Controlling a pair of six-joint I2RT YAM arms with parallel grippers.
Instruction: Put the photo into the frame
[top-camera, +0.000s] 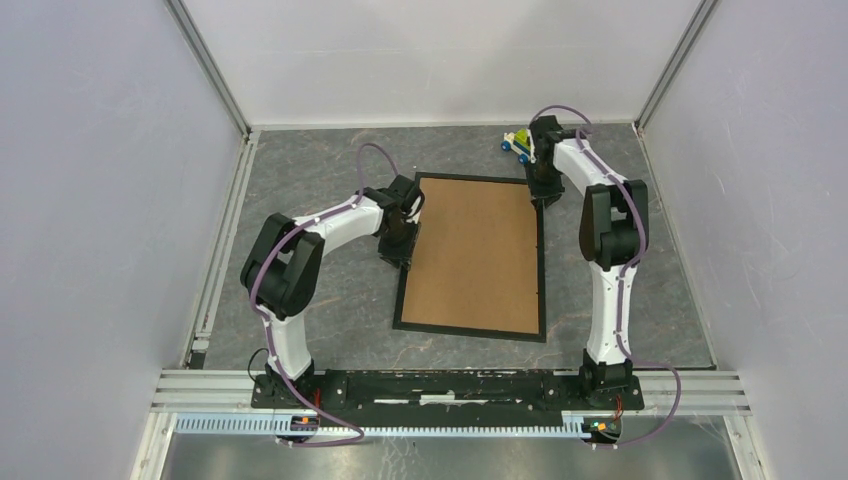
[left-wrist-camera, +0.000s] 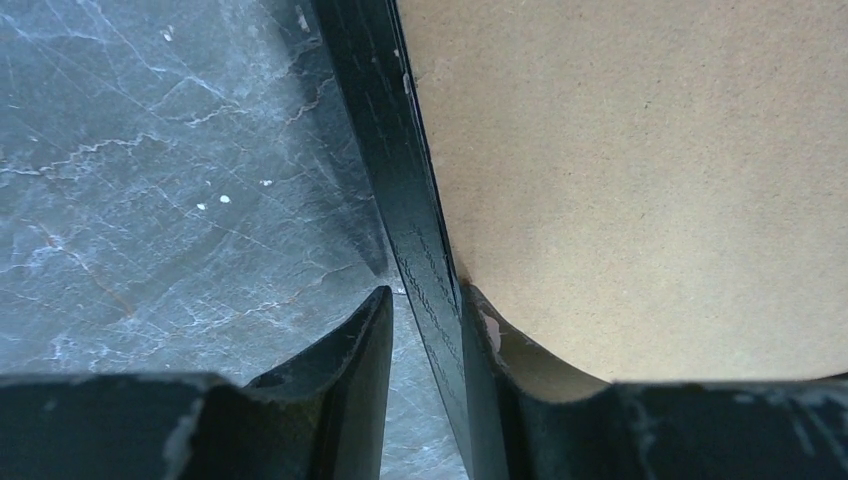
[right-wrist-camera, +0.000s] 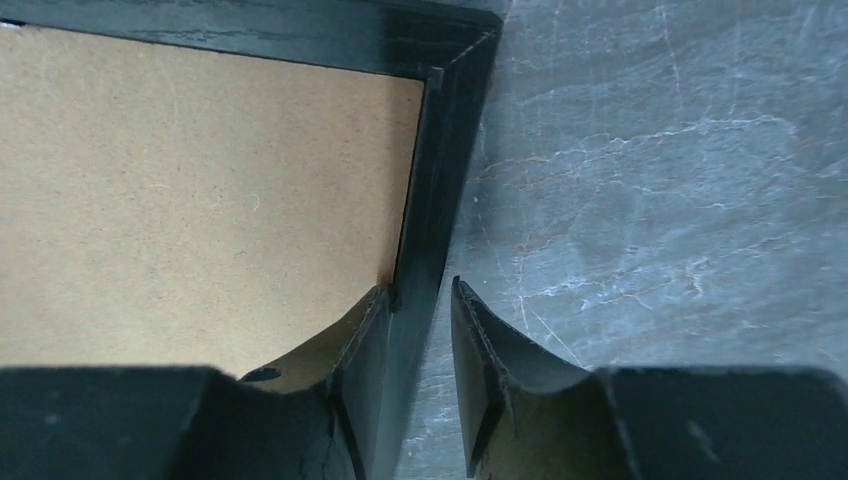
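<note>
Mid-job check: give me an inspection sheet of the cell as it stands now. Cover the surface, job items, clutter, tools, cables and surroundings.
Surface: grey marbled table.
Job's things: frame lies flat with the brown backing board filling it; photo not visible.
Clutter: small toy with blue wheels at the far side, apart from the frame.
Grippers: left tool open, straddling the frame's left rail; right tool open, straddling the rail near the far right corner.
Cables: purple cables loop along both arms, none lying on the frame.
Surroundings: white walls on three sides; aluminium rails at the near edge.
</note>
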